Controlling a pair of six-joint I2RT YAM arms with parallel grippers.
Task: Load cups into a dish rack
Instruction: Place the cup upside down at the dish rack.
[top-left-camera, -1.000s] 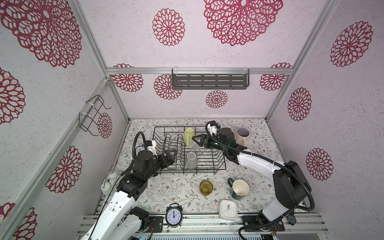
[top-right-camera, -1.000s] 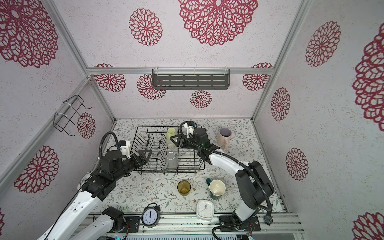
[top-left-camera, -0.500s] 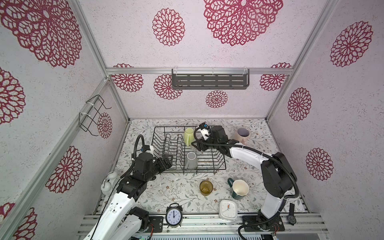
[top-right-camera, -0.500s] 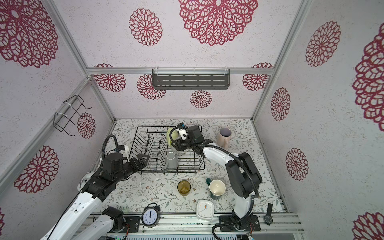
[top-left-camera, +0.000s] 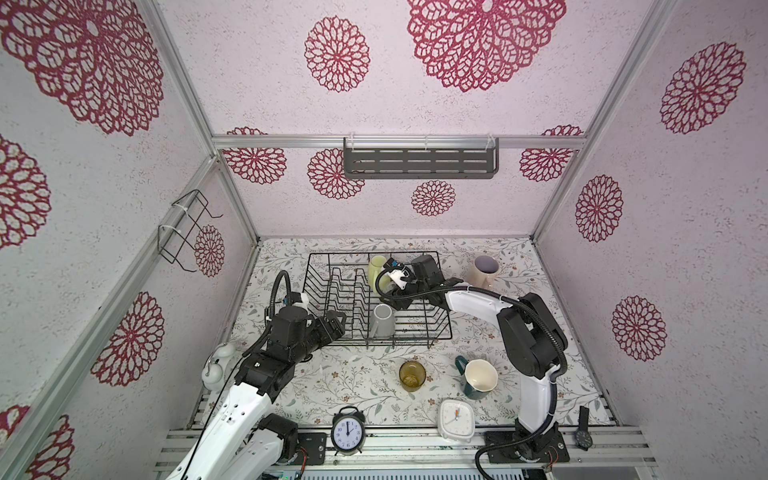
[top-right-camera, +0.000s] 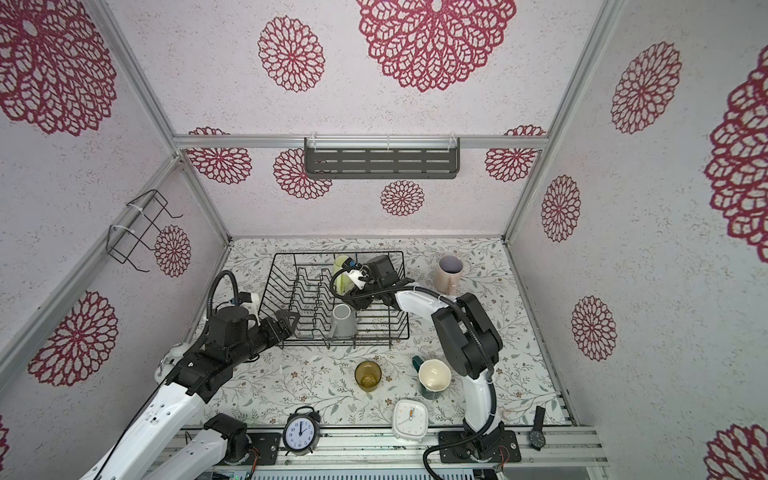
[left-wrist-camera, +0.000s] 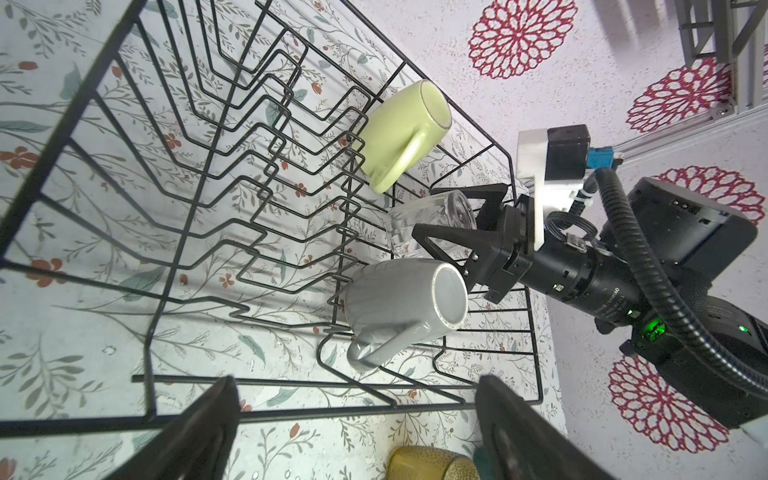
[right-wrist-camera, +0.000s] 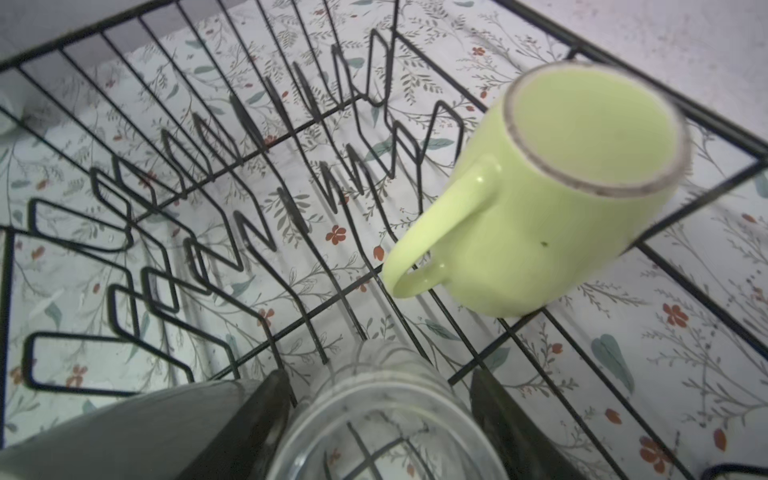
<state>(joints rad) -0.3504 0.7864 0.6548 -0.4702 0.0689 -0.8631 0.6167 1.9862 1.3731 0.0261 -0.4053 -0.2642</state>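
1. The right hand (right-wrist-camera: 376, 399) grips the clear glass (right-wrist-camera: 382, 428) inside the dish rack (top-left-camera: 411, 337), a finger on either side of it.
2. The yellow-green mug (top-left-camera: 376, 266) sits at the glass's 12 o'clock and the grey mug (top-left-camera: 383, 320) at its 6 o'clock.
3. The left hand (top-left-camera: 334, 326) is spread wide and empty at the rack's 8 o'clock.
4. On the table (top-left-camera: 353, 382), the amber tumbler (top-left-camera: 412, 375) stands at the rack's 6 o'clock, the teal mug (top-left-camera: 478, 378) at 5 and the pink mug (top-left-camera: 482, 270) at 2.

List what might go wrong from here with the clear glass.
1. The right tool grips the clear glass tumbler upside down over the black wire dish rack; whether its rim rests on the wires is unclear, so releasing may drop or tip it.
2. The grey ceramic mug stands right beside that grip; opening wider could knock it.
3. The open left tool hovers by the rack's near corner and could nudge it.
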